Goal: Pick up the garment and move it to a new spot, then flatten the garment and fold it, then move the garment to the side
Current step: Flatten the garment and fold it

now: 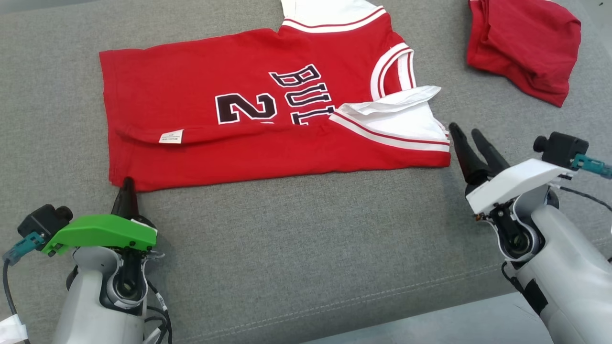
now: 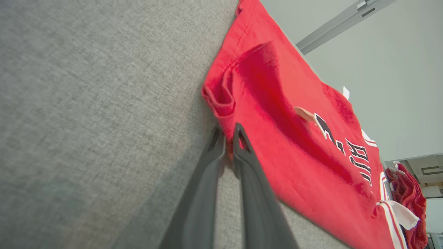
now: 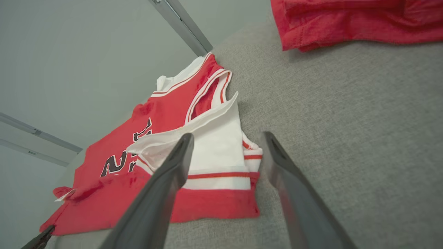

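Jaws of the left gripper (image 1: 126, 184) look pinched on the near hem corner of the jersey (image 1: 191, 86), and the right gripper (image 1: 464, 130) has its jaws spread just beside the white sleeve (image 1: 406, 119), so I'd say we're mid-fold. Jersey's lying mostly flat on the grey cushion (image 1: 287, 239), well apart from the other red cloth (image 1: 526, 48). Next up, the right side needs to clamp its corner so both ends lift evenly.

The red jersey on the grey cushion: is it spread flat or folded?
Partly folded. The jersey has its near edge doubled over the front, covering part of the lettering; the white sleeve is turned inward.
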You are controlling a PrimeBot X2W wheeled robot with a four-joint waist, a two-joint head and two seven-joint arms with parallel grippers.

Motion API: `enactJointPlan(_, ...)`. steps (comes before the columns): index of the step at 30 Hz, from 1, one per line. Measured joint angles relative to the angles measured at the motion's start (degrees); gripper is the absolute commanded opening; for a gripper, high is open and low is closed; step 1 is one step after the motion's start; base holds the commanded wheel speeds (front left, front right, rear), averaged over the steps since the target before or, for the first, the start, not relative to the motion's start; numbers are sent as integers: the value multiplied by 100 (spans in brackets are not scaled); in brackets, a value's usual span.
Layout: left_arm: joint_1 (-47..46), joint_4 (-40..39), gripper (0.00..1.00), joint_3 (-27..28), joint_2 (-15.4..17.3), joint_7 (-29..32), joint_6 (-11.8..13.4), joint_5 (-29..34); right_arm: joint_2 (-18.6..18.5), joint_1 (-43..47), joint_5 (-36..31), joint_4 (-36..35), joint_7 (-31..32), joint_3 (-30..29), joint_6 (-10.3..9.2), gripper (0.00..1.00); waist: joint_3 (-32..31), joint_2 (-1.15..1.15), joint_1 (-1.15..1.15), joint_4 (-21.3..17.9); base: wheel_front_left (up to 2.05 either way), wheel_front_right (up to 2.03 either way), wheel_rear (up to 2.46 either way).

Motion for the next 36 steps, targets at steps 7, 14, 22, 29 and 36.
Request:
enactJointPlan(7,-41,-179,0,32,-34,-133,-100,-245,157,156,345,274,187,-5,0,100,43,0,0,67,0,0,0)
enactJointPlan(14,-102,-215,0,-164,-48,-190,-158,-261,224,149,501,568,377,-19,1,100,112,0,0,256,0,0,0)
enactJointPlan(22,-103,-215,0,-209,-59,-296,-199,-349,323,24,566,582,404,53,1,29,114,0,0,329,0,0,0)
enactJointPlan(29,-100,-212,0,-345,-59,-422,-252,-547,356,3,600,579,403,166,1,0,70,0,0,320,0,0,0)
enactJointPlan(36,-19,-232,0,-380,-58,-626,-287,-622,255,3,653,205,219,193,1,0,-25,0,0,299,0,0,0)
